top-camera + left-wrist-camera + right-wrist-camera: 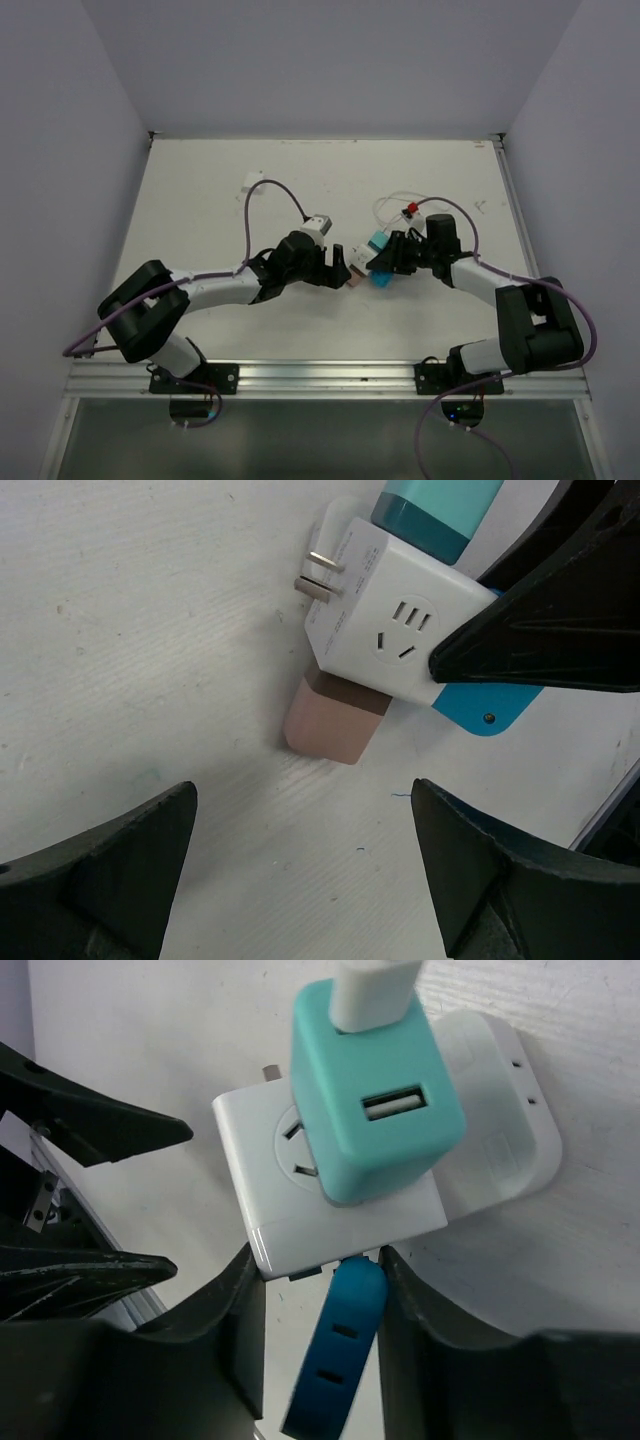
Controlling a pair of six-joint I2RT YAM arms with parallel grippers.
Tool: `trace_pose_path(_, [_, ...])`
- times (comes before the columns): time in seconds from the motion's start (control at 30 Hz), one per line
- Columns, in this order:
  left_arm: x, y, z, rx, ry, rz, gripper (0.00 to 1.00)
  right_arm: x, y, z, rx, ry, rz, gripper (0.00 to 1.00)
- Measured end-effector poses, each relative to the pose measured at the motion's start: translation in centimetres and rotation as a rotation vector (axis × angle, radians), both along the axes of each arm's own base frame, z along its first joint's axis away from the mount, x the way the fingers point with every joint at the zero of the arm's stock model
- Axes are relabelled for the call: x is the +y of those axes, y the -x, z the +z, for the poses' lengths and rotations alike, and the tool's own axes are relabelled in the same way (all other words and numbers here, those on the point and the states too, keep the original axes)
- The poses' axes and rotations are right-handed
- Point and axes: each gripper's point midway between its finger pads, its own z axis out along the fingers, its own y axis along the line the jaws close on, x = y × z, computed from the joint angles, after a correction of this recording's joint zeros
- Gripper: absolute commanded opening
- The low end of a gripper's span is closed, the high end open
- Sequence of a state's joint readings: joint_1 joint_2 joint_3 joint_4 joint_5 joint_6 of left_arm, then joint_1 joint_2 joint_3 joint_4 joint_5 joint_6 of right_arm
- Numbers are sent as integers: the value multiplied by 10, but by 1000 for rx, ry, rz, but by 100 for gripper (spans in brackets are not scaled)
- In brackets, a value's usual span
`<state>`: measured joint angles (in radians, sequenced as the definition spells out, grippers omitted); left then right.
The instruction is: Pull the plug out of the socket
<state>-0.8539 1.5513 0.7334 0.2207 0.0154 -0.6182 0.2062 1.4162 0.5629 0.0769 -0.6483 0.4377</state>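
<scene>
The socket [385, 620], a white cube with dark slots and two metal prongs, lies on the table at mid-table in the top view [366, 262]. A pink plug [335, 718] sticks out of its near side, a teal plug [375, 1090] out of its top, and a dark blue plug [335, 1355] out of the side facing my right gripper. My right gripper [320, 1265] is shut on the socket [300, 1210], with the blue plug between its fingers. My left gripper [305, 825] is open and empty, just short of the pink plug.
A flatter white rectangular block [505, 1130] lies against the socket's far side. A small red piece sits on the right gripper's camera, and white wires lie behind the gripper. A small white item [250, 182] lies at the back left. Purple cables loop over both arms.
</scene>
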Motion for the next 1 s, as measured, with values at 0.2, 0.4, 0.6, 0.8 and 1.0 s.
trace_pose_path(0.2, [13,4,19,-62,43,-5,94,0,-1,14,-20,-14,-27,3])
trace_pose_path(0.4, [19,9,42,-149,91,-29,95,0,-5,37,-62,-46,-66,0])
trace_pose_path(0.6, [19,14,48,-186,109,-56,97,0,-1,46,-45,-66,-89,0])
trace_pose_path(0.8, [16,16,50,-204,113,-77,97,1,3,48,-16,-70,-89,0])
trace_pose_path(1.0, [12,15,56,-200,150,-70,100,12,14,51,-17,-95,-6,0])
